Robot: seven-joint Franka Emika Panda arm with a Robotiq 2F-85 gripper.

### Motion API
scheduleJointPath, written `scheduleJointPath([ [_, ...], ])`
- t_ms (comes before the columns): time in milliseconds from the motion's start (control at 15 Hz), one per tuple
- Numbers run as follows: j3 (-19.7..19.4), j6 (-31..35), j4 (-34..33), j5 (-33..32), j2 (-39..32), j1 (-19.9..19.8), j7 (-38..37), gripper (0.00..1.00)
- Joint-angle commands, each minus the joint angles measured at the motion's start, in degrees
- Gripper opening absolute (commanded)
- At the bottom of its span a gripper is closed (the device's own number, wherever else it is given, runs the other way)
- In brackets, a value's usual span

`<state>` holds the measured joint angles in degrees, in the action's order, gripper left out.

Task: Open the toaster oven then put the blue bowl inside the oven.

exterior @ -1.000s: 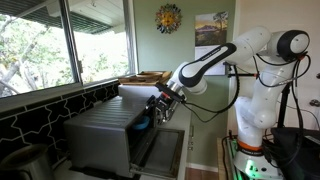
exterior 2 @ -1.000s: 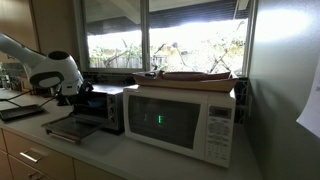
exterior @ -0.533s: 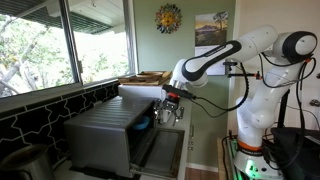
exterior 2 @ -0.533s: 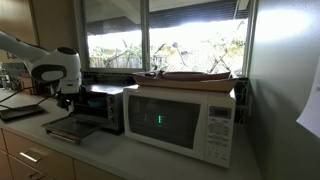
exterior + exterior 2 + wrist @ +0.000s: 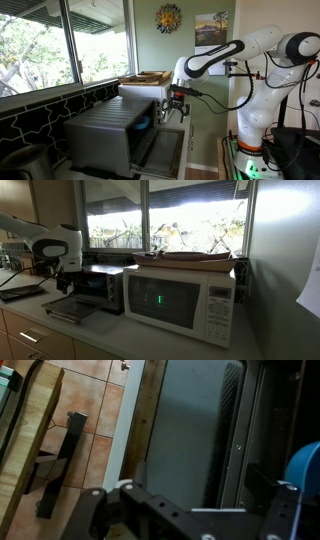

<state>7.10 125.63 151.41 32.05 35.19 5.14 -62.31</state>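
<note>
The grey toaster oven (image 5: 100,130) stands on the counter with its front door (image 5: 162,150) dropped open; it also shows in an exterior view (image 5: 102,287). The blue bowl (image 5: 146,124) sits inside the dark interior, and its rim shows at the right edge of the wrist view (image 5: 306,468). My gripper (image 5: 175,112) hangs above the open door, outside the oven mouth, apart from the bowl. In the wrist view the gripper (image 5: 200,502) is open, fingers wide apart, with only the door glass (image 5: 190,430) between them.
A white boxy appliance (image 5: 180,300) stands beside the oven with a flat wooden tray (image 5: 190,255) on top; the tray also shows in an exterior view (image 5: 145,77). Windows run along the wall behind. Tiled floor (image 5: 95,410) lies beyond the counter edge.
My gripper has drawn back out of the oven mouth, away from the bowl, and turned to point down over the door. The bowl stays inside.
</note>
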Motion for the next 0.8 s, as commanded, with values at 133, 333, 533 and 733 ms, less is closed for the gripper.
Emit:
scheduleJointPath([
  [133,-0.31,-1.27,-0.39,0.13,0.37,0.21,2.95,1.00],
  [333,-1.17,-4.68,-1.23,-5.37,3.52,-0.66,10.53,1.00],
  [533,-1.11,-8.49,-3.13,-9.48,7.01,-1.46,16.12,1.00],
  [733,-0.39,-11.73,-5.44,-12.34,9.73,-1.58,21.71,1.00],
])
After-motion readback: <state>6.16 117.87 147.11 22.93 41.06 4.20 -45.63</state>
